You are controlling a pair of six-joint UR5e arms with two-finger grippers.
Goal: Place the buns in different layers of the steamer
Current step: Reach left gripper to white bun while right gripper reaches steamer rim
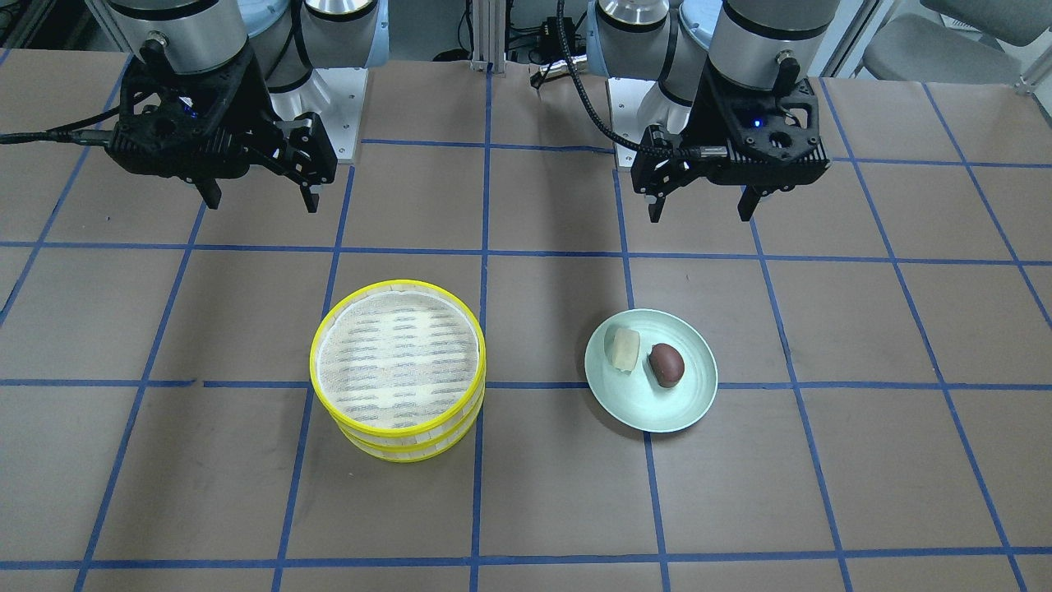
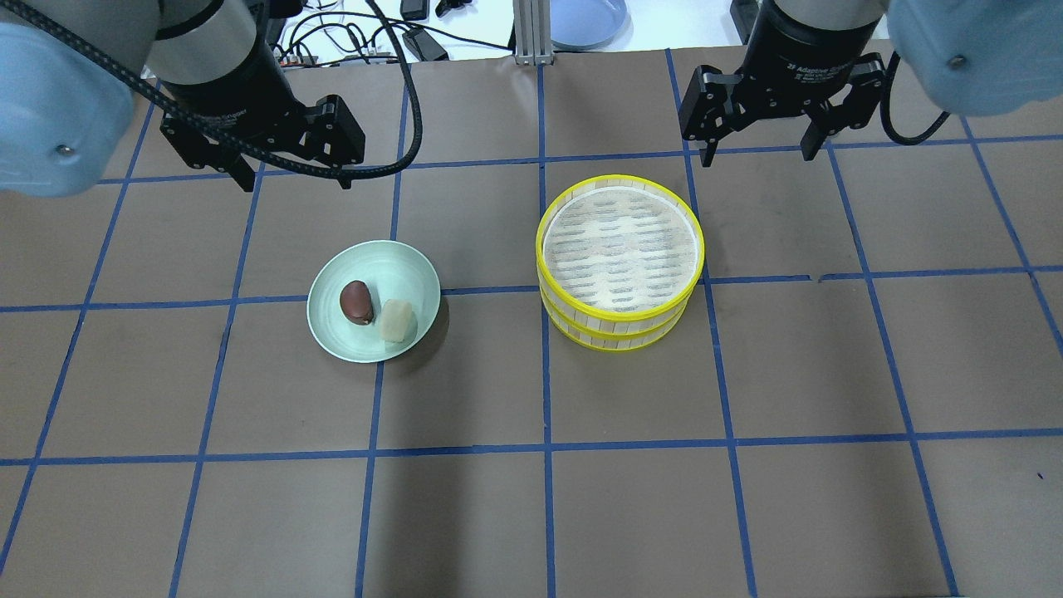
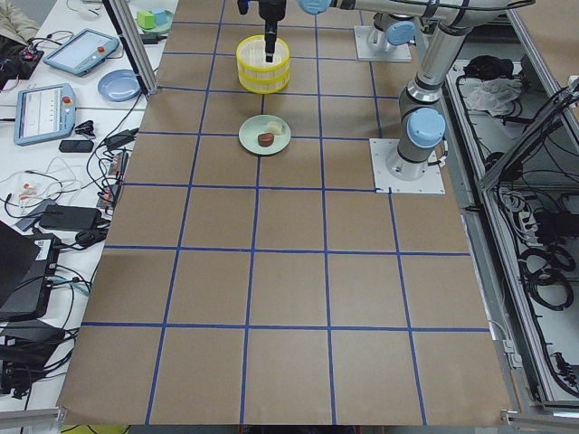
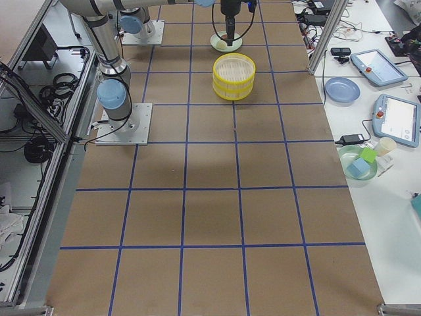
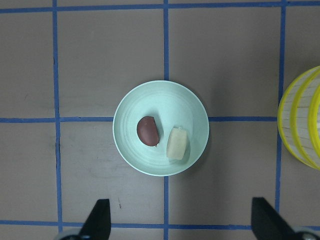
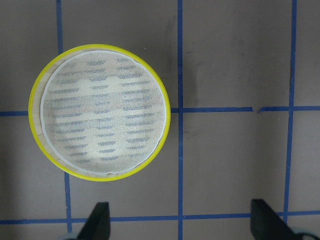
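Plate on the robot's left of the desk is carrying the brown bun and cream bun just beside each other, well apart from the stacked steamer. Both are probably soft and light — the brown one is looking glossy, perhaps slippery. Their long axes are running roughly parallel, away from the robot, so pinching gently across the short width seems wise. The left jaws and right jaws are hanging wide open, holding nothing.

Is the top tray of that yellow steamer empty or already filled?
Empty: the top tray shows only bare white mesh. The cream bun and brown bun sit on the green plate.
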